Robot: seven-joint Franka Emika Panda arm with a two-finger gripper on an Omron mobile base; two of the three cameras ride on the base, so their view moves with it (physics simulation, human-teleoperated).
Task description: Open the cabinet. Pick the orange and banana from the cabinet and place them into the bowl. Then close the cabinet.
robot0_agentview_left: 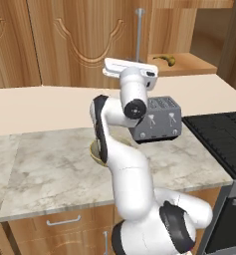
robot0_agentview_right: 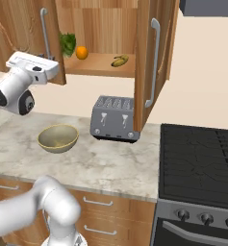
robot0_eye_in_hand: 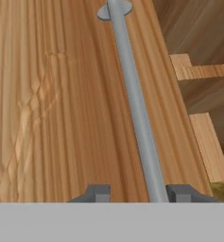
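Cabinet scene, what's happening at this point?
The arm is working on the cabinet: its right door stands swung open, and the gripper is open around the left door's silver handle, one fingertip on each side. The orange and banana sit on the shelf beside a leafy green vegetable. The bowl waits empty on the counter beside the toaster.
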